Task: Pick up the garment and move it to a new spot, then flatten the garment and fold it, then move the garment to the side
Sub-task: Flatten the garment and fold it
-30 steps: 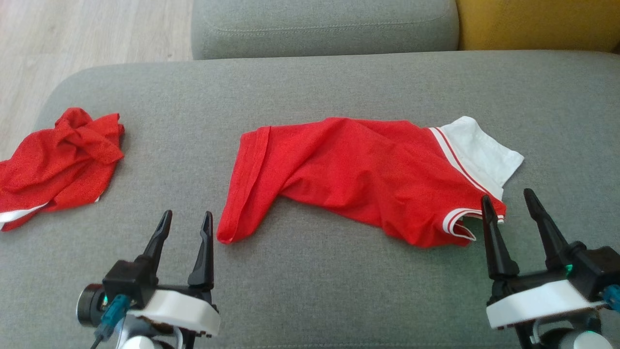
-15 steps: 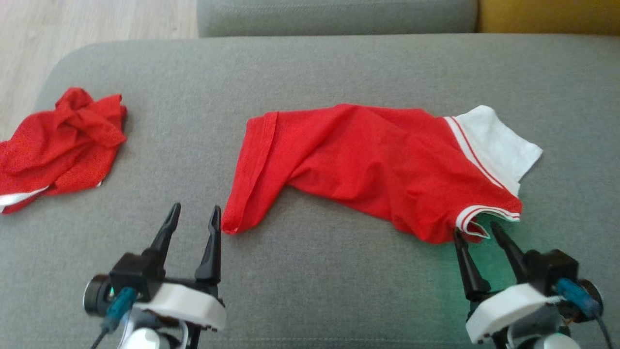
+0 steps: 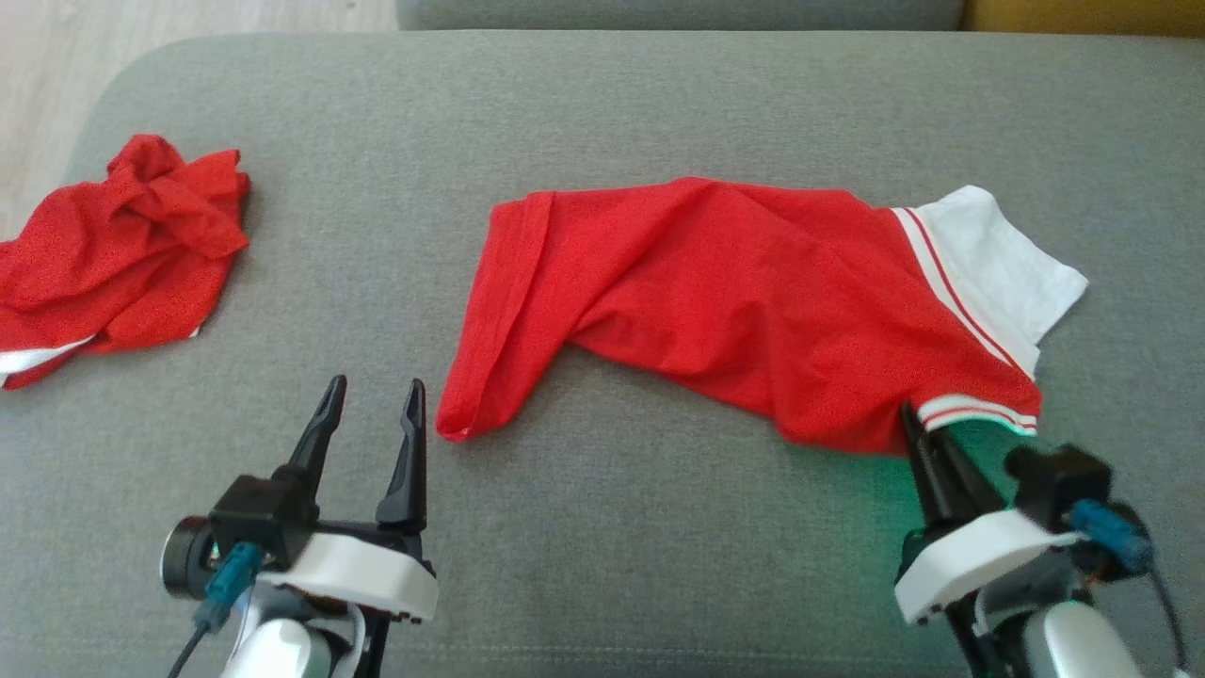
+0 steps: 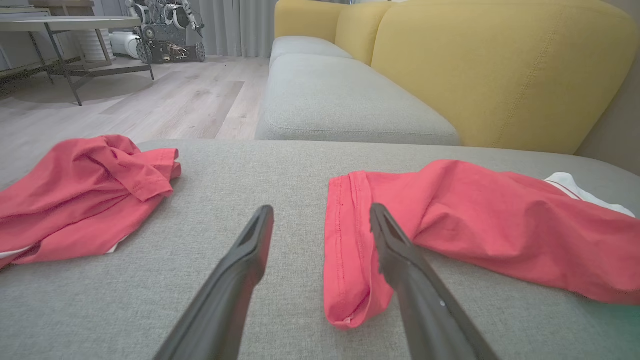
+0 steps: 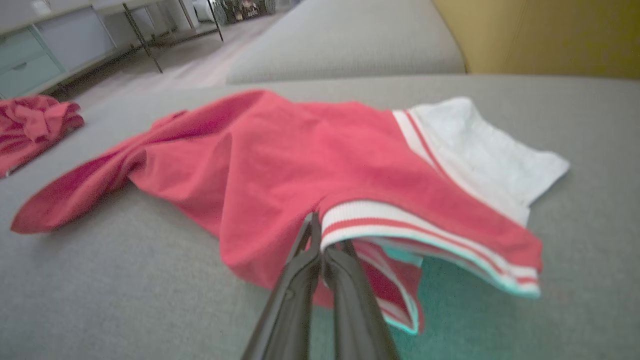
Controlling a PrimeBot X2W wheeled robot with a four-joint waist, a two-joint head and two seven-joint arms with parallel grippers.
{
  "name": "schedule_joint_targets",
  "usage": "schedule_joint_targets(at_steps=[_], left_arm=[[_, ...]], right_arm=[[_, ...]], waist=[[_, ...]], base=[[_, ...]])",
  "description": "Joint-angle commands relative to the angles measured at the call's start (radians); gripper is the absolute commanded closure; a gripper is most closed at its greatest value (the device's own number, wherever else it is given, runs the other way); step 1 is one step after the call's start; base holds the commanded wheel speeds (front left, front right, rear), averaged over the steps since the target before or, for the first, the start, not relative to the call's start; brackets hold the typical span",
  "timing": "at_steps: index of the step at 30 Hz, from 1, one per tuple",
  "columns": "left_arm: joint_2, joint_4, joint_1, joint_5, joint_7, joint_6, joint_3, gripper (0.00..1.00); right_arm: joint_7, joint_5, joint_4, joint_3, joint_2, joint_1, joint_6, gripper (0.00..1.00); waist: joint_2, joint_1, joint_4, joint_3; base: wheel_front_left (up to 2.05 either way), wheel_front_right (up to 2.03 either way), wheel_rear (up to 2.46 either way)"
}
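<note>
Rumpled red shirt [image 3: 734, 311], white at three o'clock; right pincer [image 3: 911, 419] clamps its striped cuff [image 3: 979, 414], left pincer [image 3: 375, 386] apart; cushion [image 3: 659, 565] open at six.

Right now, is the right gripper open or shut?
Shut: jaws of the right gripper meet on the red shirt, beside its striped band.

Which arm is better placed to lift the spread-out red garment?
Right. The right tool is shut on the garment at its striped cuff. The left tool hangs open beside the hem, gripping nothing.
</note>
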Motion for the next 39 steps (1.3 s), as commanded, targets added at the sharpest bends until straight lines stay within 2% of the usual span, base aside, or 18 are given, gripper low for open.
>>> schedule_joint_targets(at_steps=[1,5,11,16,19,23,27,31,39], left_arm=[[0.006,-0.028,-0.052,-0.004,-0.013,0.000,0.046,0.00],[0.009,-0.027,-0.049,-0.005,-0.016,0.003,0.057,0.00],[0.010,-0.035,-0.050,-0.002,-0.018,0.002,0.060,0.00],[0.006,-0.036,-0.065,0.000,-0.019,-0.005,0.053,0.00],[0.003,-0.033,-0.077,0.000,-0.020,-0.010,0.052,0.00],[-0.006,-0.028,-0.094,0.001,-0.020,-0.017,0.050,0.00],[-0.021,-0.021,-0.120,0.005,-0.021,-0.028,0.043,0.00],[-0.044,-0.017,-0.156,0.016,-0.022,-0.045,0.034,0.00],[-0.090,0.002,-0.220,0.042,-0.022,-0.093,0.035,0.00]], right_arm=[[-0.019,0.010,-0.065,0.024,-0.015,-0.026,-0.001,1.00],[-0.024,0.022,-0.193,0.020,-0.017,-0.006,-0.001,1.00],[0.028,0.038,-0.415,-0.016,-0.020,0.008,-0.001,1.00],[0.072,0.056,-0.491,-0.047,-0.031,-0.033,-0.001,1.00],[0.095,0.072,-0.497,-0.069,-0.048,-0.078,-0.001,1.00],[0.107,0.098,-0.461,-0.093,-0.071,-0.140,-0.001,1.00],[0.113,0.137,-0.353,-0.105,-0.118,-0.251,-0.001,1.00],[0.110,0.175,-0.196,-0.095,-0.172,-0.379,-0.001,1.00],[0.037,0.232,0.162,-0.043,-0.252,-0.650,-0.001,1.00]], waist=[[0.0000,0.0000,-0.008,0.002],[0.0000,0.0000,-0.027,0.001],[0.0000,0.0000,-0.050,0.002],[0.0000,0.0000,-0.039,0.018],[0.0000,0.0000,-0.025,0.033],[0.0000,0.0000,-0.006,0.055],[0.0000,0.0000,0.021,0.090],[0.0000,0.0000,0.057,0.136],[0.0000,0.0000,0.120,0.209]], base=[[0.00,0.00,0.00],[0.00,0.00,0.00],[0.00,0.00,0.00],[0.00,0.00,0.00],[0.00,0.00,0.00],[0.00,0.00,0.00],[0.00,0.00,0.00],[0.00,0.00,0.00],[0.00,0.00,0.00]])
